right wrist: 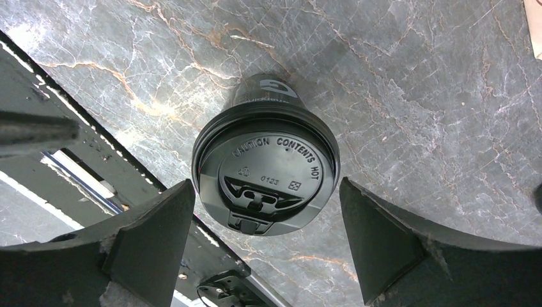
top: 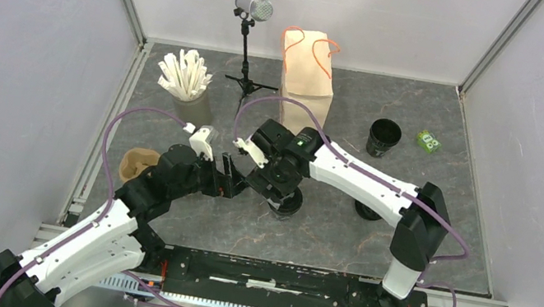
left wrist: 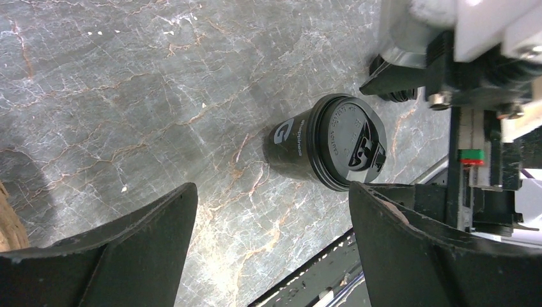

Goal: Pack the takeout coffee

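Both tools are spread wide, gripping nothing. The right tool hangs right over the black takeout coffee cup, which stands upright on the worktop near the front, well apart from the brown paper bag. The left tool crowds in close, so I'd worry about the arms bumping, or a finger clipping the lid and tipping it. Matte black, white logo, lid embossed "caution contents hot".

both arms bend inward; left end effector and right end effector near each other, jaws spread wide.
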{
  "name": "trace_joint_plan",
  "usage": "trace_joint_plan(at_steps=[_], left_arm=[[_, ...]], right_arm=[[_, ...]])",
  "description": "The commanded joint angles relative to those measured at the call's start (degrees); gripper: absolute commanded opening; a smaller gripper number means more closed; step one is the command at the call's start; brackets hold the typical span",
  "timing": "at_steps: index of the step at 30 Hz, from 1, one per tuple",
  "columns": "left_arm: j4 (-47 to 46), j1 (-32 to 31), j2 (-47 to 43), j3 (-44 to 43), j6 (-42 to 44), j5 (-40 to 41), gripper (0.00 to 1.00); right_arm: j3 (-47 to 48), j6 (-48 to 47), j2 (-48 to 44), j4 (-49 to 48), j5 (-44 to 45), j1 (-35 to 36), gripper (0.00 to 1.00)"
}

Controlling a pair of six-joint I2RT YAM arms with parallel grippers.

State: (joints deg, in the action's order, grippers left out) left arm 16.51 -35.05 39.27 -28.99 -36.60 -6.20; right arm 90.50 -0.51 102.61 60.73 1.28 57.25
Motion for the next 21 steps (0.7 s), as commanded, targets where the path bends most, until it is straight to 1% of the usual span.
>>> trace_joint_plan(at_steps=[1,6,11,13,19,21], left_arm=[[-0.70,0.15,-0.47,-1.94,-0.93,-0.46,0.94],[-0.81,0.11,-1.19,-1.94,-0.14,-1.81,0.94],[-2.85,0.15,-0.50,-2.47,0.68,-5.93,1.00],[-3.83,0.15,0.89,-2.97,0.65,-7.67,1.00],[-5.55,0.14,6.74,-4.84,1.66,-9.09,1.00],[-6.21,0.11,9.35,-6.14,2.12,-10.26,1.00]], right_arm=[[0.25,-0.99,-3.70,0.04,0.03,-0.74,0.90],[-4.86,-1.16,-8.29,-2.38,0.19,-2.79,0.91],[-10.05,-0.88,-15.35,-7.16,0.19,-5.32,0.93],[-12.99,-0.85,-18.67,-9.84,1.15,-5.81,0.98],[-22.72,0.13,-28.99,-21.29,5.72,-6.34,0.98],[-26.70,0.43,-33.31,-25.51,9.32,-6.52,0.98]])
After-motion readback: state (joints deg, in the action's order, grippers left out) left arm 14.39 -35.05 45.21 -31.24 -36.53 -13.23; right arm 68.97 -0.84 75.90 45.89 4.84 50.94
